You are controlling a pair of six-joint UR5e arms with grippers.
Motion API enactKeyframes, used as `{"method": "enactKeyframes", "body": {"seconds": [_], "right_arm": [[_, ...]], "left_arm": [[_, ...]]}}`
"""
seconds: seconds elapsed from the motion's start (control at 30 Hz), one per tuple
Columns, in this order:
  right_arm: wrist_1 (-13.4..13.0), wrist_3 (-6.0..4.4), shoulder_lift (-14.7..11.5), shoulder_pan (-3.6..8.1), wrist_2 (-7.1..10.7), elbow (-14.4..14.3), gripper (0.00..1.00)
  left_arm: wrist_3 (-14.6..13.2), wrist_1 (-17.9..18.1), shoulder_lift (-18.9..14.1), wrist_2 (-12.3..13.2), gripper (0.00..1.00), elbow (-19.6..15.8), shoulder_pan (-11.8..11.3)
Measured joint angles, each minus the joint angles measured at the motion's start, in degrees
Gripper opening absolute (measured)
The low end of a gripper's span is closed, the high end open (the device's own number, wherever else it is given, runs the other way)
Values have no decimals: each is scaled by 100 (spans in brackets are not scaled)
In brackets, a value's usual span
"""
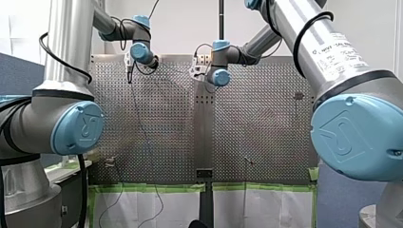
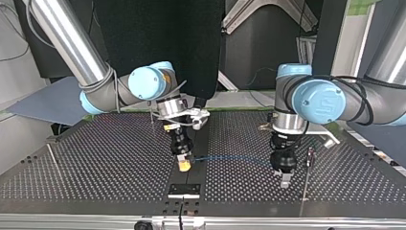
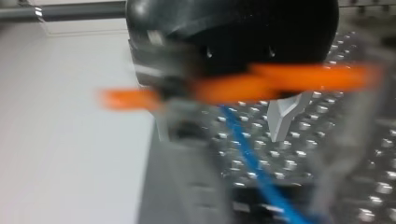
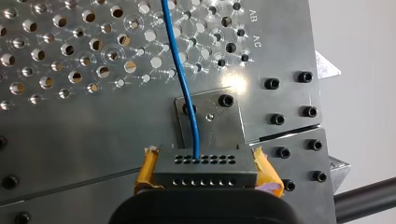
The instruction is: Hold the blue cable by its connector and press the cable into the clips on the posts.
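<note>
As the work stands in the view from across the table, entries run left to right, each placed by the connector. Item one: the robot's right gripper (image 2: 183,165), directly above the connector and clamped on it. Its own wrist camera shows the yellow pads (image 4: 145,170) pressed to both ends of the block, open only as wide as the block is long. Item two: the connector (image 4: 205,167), a dark grey block with two rows of small holes, held just above the centre seam of the perforated table (image 2: 95,163). Item three: the blue cable (image 2: 230,159), which leaves one hole in the connector's face and runs rightward, low over the table, to the other arm. Item four: the robot's left gripper (image 2: 286,181), black, well to the right of the connector at the cable's far visible end. Its wrist view is blurred, so whether it is open or grips the cable cannot be told. Item five: a thin post (image 2: 310,158) with a dark head, further right of the connector, just beside the left gripper and apart from the cable. Status, as a judgement: holding the connector is done. No length of cable appears seated in any clip, so all the pressing is left to do, probably starting with that post.
</note>
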State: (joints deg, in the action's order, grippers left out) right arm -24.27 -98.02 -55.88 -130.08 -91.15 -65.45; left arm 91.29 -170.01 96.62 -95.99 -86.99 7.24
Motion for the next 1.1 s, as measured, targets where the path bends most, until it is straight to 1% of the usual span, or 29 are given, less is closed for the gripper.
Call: {"method": "enactKeyframes", "body": {"seconds": [0.13,0.27,0.5,0.77,1.1], "right_arm": [[0,0,1,10,1,0,0],[2,-4,1,11,4,1,0],[1,-15,1,12,5,1,0],[8,-17,0,9,8,1,0],[9,-18,0,12,9,1,0]], "left_arm": [[114,121,-91,12,100,0,-5],[138,136,-104,14,100,0,5],[114,80,-78,-52,100,-2,32],[30,27,141,-98,100,0,74],[7,25,165,-125,100,8,78]]}}
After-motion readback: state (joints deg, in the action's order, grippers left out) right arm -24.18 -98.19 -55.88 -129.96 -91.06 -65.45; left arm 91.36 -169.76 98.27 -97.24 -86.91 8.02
